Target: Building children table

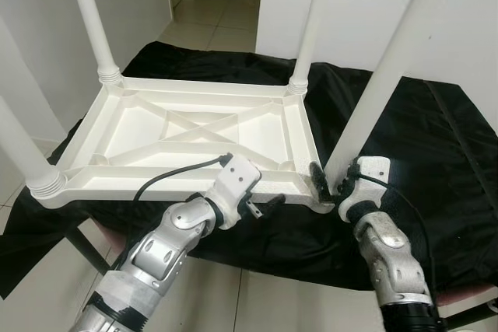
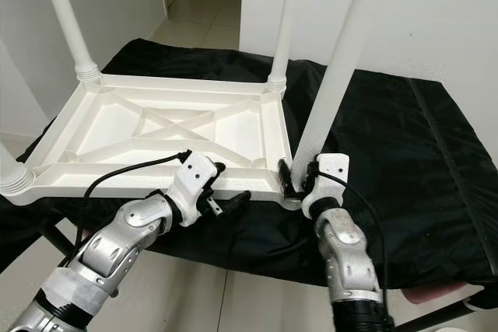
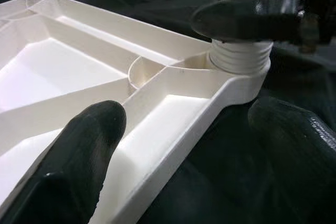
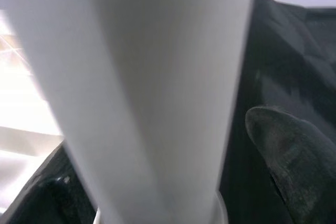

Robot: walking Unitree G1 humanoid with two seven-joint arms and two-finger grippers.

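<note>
A white plastic children's table lies upside down on a black cloth, with its legs pointing up. My right gripper is at the near right corner, open around the base of the near right leg just above its threaded collar. In the right wrist view that leg stands between the two fingers. My left gripper is open and straddles the table's near rim beside that corner. One of its fingers is over the ribbed underside and the other is outside, above the cloth.
The three other legs stand at the far left, far right and near left. The cloth-covered surface ends just before me, with tiled floor below. White walls close in on both sides, and a doorway lies beyond.
</note>
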